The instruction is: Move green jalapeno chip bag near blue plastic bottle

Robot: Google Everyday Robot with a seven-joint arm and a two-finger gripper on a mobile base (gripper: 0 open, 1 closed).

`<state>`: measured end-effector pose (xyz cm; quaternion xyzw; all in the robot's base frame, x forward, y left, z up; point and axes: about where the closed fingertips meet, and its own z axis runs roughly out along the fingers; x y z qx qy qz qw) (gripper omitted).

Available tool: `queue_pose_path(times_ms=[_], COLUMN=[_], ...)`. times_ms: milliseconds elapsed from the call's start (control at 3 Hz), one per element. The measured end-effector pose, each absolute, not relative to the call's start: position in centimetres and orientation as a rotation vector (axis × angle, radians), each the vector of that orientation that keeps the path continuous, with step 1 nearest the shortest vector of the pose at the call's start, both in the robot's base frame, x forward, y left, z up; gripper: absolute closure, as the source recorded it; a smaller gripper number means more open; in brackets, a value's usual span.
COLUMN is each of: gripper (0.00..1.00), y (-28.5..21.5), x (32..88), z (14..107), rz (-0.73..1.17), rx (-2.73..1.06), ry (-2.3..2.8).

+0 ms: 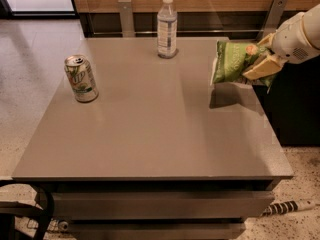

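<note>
- One gripper (259, 60), upper right of frame: fingers closed on the right edge of the green jalapeno chip bag (231, 61).
- One bag, held clear of the table (150, 129), its shadow on the top just below it.
- One blue plastic bottle (167, 26), upright, upper centre, left of the bag and apart from it.
- One soda can (81, 78), upright, left side.

I count one bench (150, 134) bearing two drink containers: one bottle (167, 26) at the rear edge and one can (81, 79) at the left. One chip bag (232, 61) hangs over the bench's right side, clamped in my one set of jaws at upper right.
</note>
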<state>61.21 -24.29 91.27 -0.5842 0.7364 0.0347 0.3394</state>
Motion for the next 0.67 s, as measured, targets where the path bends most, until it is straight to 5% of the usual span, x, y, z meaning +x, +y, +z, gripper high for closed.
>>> queue_pose_path(times_ms=[667], gripper=[1.0], y=[-26.0], x=[69.6], z=[89.5], rz=[-0.228], rx=[-1.466], ry=[1.722])
